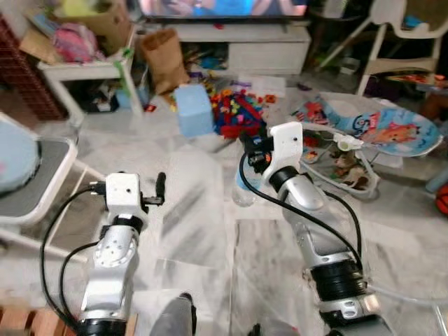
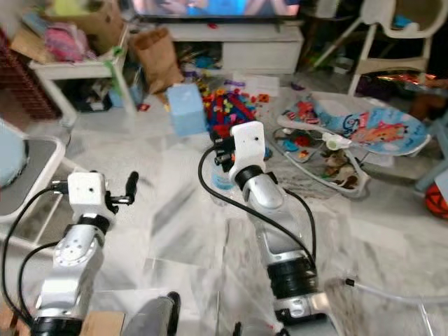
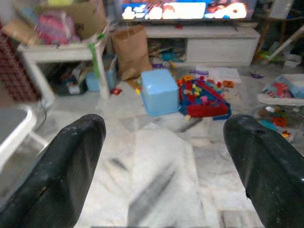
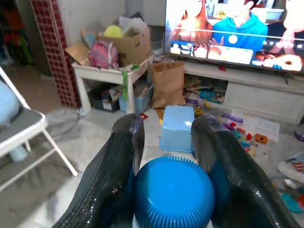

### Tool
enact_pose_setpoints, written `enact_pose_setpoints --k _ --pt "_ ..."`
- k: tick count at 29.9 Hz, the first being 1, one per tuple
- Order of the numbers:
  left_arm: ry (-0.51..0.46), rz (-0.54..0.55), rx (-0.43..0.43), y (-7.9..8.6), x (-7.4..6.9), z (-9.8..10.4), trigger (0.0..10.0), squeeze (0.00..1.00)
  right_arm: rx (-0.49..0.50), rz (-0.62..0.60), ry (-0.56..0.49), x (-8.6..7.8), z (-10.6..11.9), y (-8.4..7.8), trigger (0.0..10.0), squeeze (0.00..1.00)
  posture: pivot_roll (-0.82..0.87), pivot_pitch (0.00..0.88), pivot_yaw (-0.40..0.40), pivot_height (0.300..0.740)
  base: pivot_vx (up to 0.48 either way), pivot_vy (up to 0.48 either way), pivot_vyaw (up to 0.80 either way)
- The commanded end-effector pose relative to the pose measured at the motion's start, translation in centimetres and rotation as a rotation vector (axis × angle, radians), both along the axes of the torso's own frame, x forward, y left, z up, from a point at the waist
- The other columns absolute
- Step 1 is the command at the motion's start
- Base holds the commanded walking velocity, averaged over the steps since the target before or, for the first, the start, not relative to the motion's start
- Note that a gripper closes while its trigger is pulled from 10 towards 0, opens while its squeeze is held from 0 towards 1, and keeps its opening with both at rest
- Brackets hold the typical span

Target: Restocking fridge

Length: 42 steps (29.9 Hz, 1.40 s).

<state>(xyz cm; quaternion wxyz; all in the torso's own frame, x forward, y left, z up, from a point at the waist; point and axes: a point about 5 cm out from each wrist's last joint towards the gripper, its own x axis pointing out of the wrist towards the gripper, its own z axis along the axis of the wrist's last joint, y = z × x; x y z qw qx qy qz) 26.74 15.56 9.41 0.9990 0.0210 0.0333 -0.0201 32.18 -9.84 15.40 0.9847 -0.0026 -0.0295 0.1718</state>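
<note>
Living-room floor of pale marble tiles (image 1: 203,210), seen from above the robot's two raised arms. The right gripper (image 4: 166,156) is raised at mid-scene, its two black fingers (image 4: 116,166) pinching a clear bottle (image 1: 245,190) by its neck, just under the ribbed blue cap (image 4: 173,194); the bottle hangs below the wrist, clear of the floor. The left gripper (image 3: 161,156) is held forward at about 8 o'clock from the bottle, its fingers (image 3: 66,161) spread wide with bare floor between them. At 12 o'clock from the bottle lies a heap of coloured toy blocks (image 1: 241,105), with a pale blue box (image 1: 194,108) just beside it at 11 o'clock. Beyond these, a brown paper bag (image 1: 164,59) leans by a white TV stand (image 1: 245,42) that carries a lit screen (image 4: 237,28). At 10 o'clock stands a white side table (image 1: 84,70) loaded with a cardboard box (image 4: 126,42) and a pink bag (image 1: 70,42). A baby bouncer (image 1: 371,129) with a printed seat lies at 2 o'clock. A folding chair (image 1: 35,189) stands at 9 o'clock, beside the left arm.
</note>
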Motion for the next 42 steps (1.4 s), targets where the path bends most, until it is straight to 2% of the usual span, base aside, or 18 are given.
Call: enact_pose_setpoints --k 1,10,14,25,31,42 --pt "0.017 0.027 0.017 0.8 -0.1 -0.3 10.0 0.0 0.014 0.023 -0.036 0.0 0.9 0.7 10.0 0.0 0.06 0.086 -0.055 0.74 -0.349 0.0 0.8" --pt "0.018 0.027 0.011 0.7 -0.1 -0.3 10.0 0.0 0.013 0.033 -0.033 0.0 0.7 0.7 10.0 0.0 0.06 0.085 -0.059 0.74 -0.365 0.0 0.8" --pt "0.01 0.032 0.012 0.8 -0.2 -0.2 10.0 0.0 -0.001 0.024 -0.014 -0.2 0.0 0.1 10.0 0.0 0.05 0.086 -0.058 0.74 0.0 0.0 0.8" --pt "0.063 0.1 0.035 3.1 -2.8 -1.2 10.0 0.0 -0.017 -0.014 0.036 -1.3 -1.9 -1.7 10.0 0.0 0.06 0.084 -0.061 0.74 0.0 0.055 0.8" --pt "0.062 0.123 0.02 3.6 -3.0 -1.1 10.0 0.0 0.009 -0.028 0.039 -1.2 -1.9 -1.9 10.0 0.0 0.07 0.083 -0.063 0.74 0.0 0.48 0.0" --pt "0.048 0.178 0.066 4.9 -2.9 -1.0 10.0 0.0 0.01 -0.064 0.033 -1.1 -2.0 -2.5 10.0 0.0 0.07 0.082 -0.06 0.74 0.0 0.48 0.0"
